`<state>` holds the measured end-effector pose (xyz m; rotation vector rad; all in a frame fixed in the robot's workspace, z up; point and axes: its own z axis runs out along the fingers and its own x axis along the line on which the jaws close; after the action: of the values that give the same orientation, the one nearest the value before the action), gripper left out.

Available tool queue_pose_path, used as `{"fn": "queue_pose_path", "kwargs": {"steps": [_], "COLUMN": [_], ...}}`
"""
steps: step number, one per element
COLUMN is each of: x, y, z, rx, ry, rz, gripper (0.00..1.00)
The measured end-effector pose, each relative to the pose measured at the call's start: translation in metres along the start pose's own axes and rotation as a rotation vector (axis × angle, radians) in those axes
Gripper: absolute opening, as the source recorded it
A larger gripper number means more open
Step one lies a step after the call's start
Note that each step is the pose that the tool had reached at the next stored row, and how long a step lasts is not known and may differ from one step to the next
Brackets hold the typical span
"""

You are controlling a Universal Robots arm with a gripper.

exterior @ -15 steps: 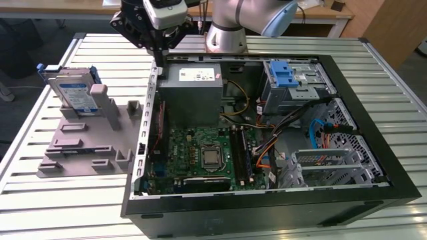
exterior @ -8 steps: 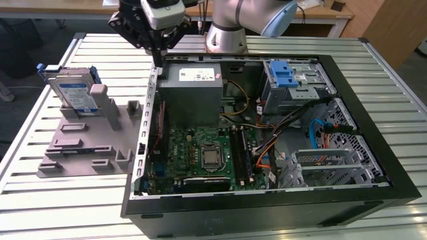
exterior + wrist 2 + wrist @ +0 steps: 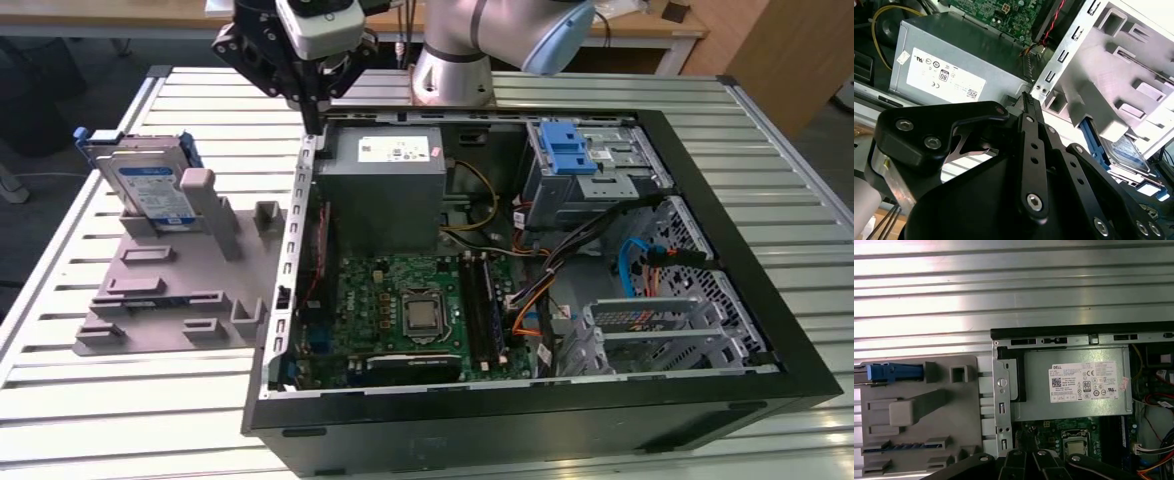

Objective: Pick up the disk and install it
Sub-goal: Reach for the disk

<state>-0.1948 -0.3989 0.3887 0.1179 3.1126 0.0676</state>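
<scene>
1. Exterior view: my fingers [image 3: 314,118] were pressed together with nothing between them. They pointed straight down from the arm [image 3: 467,40] over the open computer case [image 3: 747,385].
2. They hung above the case's side wall on the exterior view's left, at its far corner. I could not tell whether the tips touched the metal.
3. The disk [image 3: 144,185] stood on edge in a grey holder [image 3: 174,295] on the table [image 3: 134,420]. It was outside the case on the exterior view's left, apart from my fingers, with its blue carrier framing the labelled face.
4. Inside the case, the grey power supply [image 3: 387,190] lay just beside the spot under my fingers. The green motherboard [image 3: 400,300] sat nearer the camera. A blue latch on a silver cage [image 3: 577,155] occupied the far corner on the exterior view's right.
5. In the second wrist view, my closed fingers [image 3: 1027,97] ended over the case's perforated metal edge. The power supply [image 3: 964,65] was on one side of them and the grey holder [image 3: 1134,65] on the other.
6. That view also caught the disk [image 3: 1126,150] slotted in the holder, blue rim and silver face showing.
7. In the first wrist view, the disk [image 3: 894,372] appeared edge-on as a blue strip in the holder [image 3: 919,410], beside the case wall.
</scene>
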Motion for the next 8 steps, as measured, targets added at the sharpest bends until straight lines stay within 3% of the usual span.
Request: {"fn": "queue_pose_path", "kwargs": {"steps": [8], "x": [0.0034], "y": [-0.0003], "z": [0.0002], "rx": [0.0000], "ry": [-0.0001], "rz": [0.000], "gripper": [0.11]}}
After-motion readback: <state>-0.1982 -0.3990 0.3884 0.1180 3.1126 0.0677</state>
